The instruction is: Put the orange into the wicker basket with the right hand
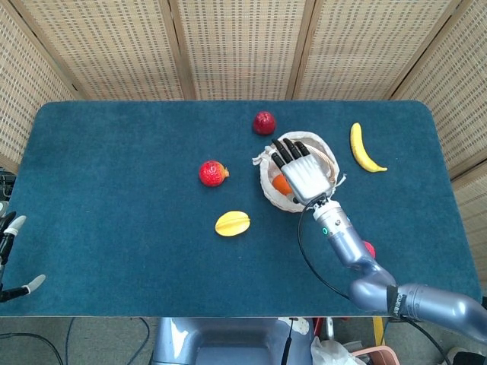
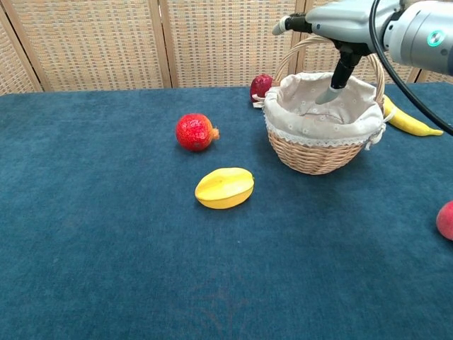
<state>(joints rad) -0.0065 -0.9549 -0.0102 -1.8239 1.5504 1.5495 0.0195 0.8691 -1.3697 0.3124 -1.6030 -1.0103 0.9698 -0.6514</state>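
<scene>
Woven screen panels (image 1: 236, 46), perhaps rattan

Silver hand (image 1: 307, 177), black fingers, blue-grey arm (image 1: 346, 247)

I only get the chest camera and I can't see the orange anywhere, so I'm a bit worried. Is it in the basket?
Observer: Yes. The head view looks straight down into the wicker basket, and the orange lies inside it, near the left rim.
Operator: Is the hand holding it?
Observer: No. From above, the right hand is spread flat over the basket, fingers straight, not curled round the orange, which peeks out at its edge.
Operator: Where's the other hand?
Observer: The left hand shows only fingertips at the far left edge of the head view, away from all the fruit.
</scene>
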